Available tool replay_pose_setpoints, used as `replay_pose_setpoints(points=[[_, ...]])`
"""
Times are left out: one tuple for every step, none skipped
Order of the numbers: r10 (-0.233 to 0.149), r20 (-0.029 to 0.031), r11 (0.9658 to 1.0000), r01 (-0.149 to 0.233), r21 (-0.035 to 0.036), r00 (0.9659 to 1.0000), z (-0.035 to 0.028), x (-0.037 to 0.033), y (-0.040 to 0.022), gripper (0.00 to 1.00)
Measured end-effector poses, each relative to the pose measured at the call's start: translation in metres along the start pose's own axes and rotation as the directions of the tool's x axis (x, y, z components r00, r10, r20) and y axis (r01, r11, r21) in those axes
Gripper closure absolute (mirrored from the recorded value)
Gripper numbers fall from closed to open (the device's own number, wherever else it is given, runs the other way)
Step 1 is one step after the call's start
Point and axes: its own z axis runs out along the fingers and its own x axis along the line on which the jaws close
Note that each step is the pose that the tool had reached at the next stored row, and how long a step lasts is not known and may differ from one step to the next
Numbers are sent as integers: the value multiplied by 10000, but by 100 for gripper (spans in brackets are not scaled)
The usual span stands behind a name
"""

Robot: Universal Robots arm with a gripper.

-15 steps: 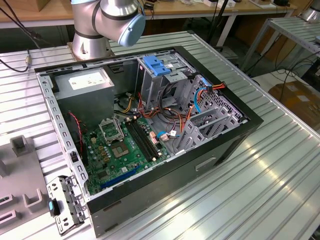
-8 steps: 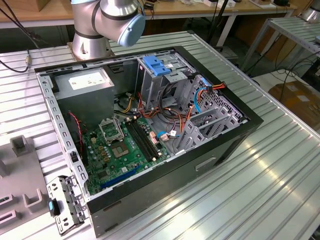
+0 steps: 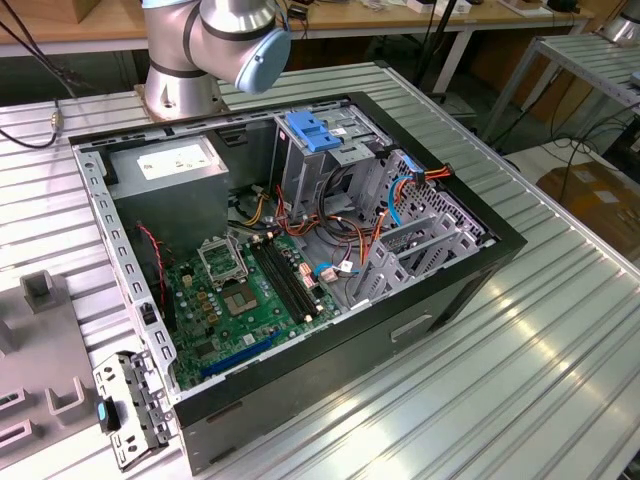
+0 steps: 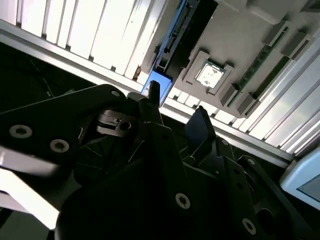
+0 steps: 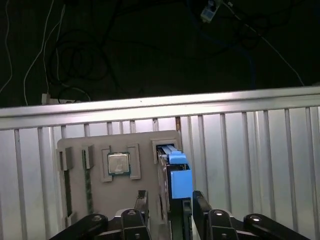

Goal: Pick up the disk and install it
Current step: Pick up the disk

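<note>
In the exterior view, an open computer case (image 3: 330, 350) lies on a ribbed aluminium table (image 3: 560, 350), with the arm (image 3: 215, 40) mounted behind it. A cardboard box (image 3: 590, 200) sits on the floor at the exterior view's right.

In the second wrist view, the gripper (image 4: 177, 102) hangs over a grey fixture plate (image 4: 240, 45). The disk (image 4: 165, 82) stands on edge there, its long axis parallel to the table's ribs.

In the first wrist view, the disk (image 5: 180, 182) points its blue end at the gripper (image 5: 170, 197), whose fingers (image 5: 141, 200) are partly open, one on each side of the disk. A processor chip (image 5: 118, 163) lies beside the disk on the plate. Cables (image 5: 75, 55) trail over dark floor beyond the table edge.
</note>
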Motion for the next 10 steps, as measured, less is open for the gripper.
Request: replay_pose_setpoints(points=[[-53,-1,10000,53,1,10000,19,-7,0,52],[-127,-2,9999,127,1,9999,39,-15,1,52],[-188,-2,9998,188,2,9998,56,-24,1,52],[-236,-4,9997,236,1,9997,74,-30,2,52],[-273,-5,9996,273,0,9996,92,-32,3,52],[-301,-7,9995,301,-1,9995,109,-34,4,52],[-332,-7,9994,332,0,9994,130,-35,7,52],[-358,-7,9994,358,2,9994,148,-35,11,52],[-396,-8,9992,396,5,9992,172,-34,14,52],[-416,-7,9991,416,7,9991,188,-34,15,52]])
